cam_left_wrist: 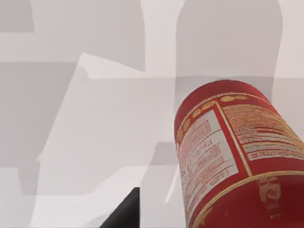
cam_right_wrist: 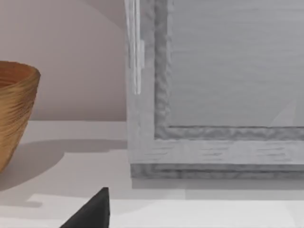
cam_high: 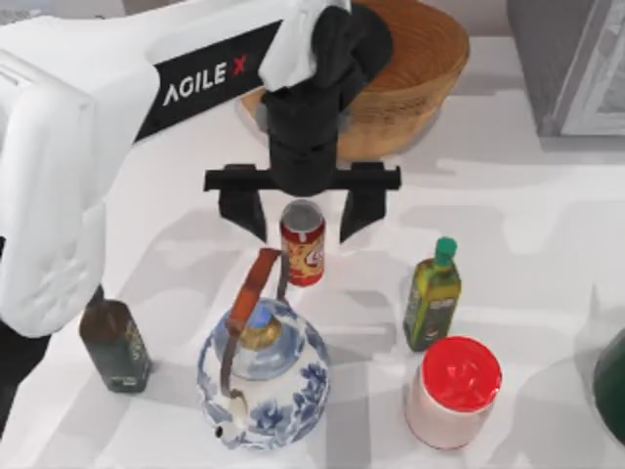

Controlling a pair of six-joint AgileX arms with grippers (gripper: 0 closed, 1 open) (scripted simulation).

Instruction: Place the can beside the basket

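My left gripper [cam_high: 303, 217] is wide open, one finger on each side of the can [cam_high: 303, 242], holding nothing. The can is red with silver top, upright near the table's middle, between the basket [cam_high: 410, 73] and the teapot [cam_high: 262, 371].

One can [cam_high: 303, 244], one basket [cam_high: 410, 73], two bottles [cam_high: 432, 296], one teapot [cam_high: 262, 376].

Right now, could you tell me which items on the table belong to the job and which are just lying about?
Job: can, basket, open left gripper straddling the can.
Lying about: teapot, olive-oil bottle, red-lidded jar, dark bottle.
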